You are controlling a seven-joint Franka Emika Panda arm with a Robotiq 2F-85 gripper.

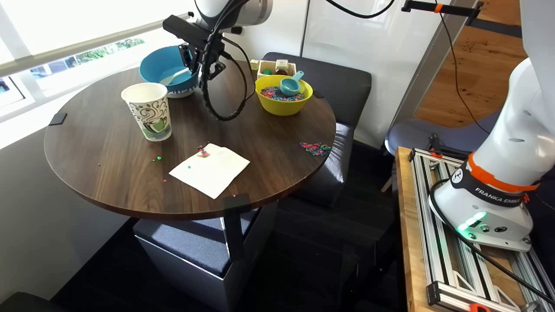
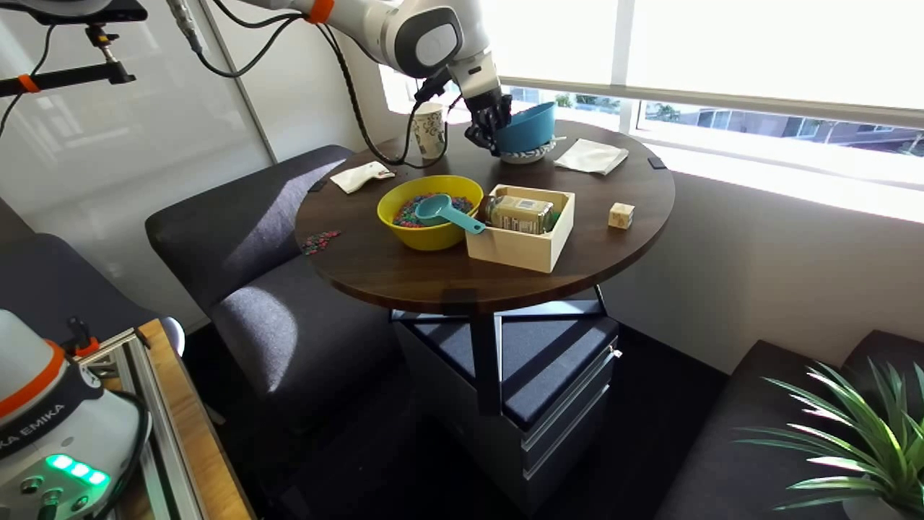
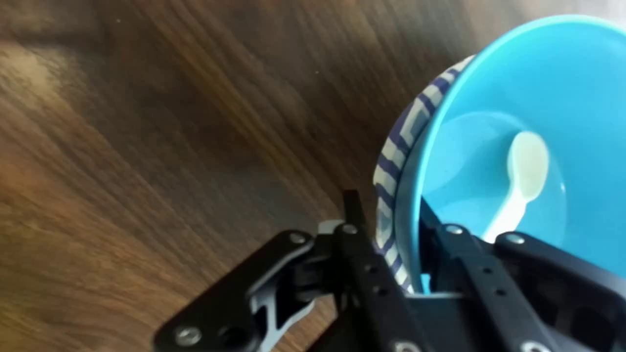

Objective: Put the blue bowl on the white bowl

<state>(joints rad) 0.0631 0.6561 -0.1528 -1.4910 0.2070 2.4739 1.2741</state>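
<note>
In an exterior view, a white spoon lies in the round light-blue bowl, which rests on the shallow white patterned bowl, behind the tall patterned paper cup and left of the round yellow bowl.

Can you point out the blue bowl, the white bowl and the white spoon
Blue bowl [image 2: 533, 130]: in an exterior view, on its outer wall.
White bowl [image 3: 388, 171]: in the wrist view, on its patterned edge.
White spoon [image 3: 528, 168]: in the wrist view, on its rounded head.

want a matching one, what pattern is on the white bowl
White bowl: dark blue stripes, clearest in the wrist view.
</note>
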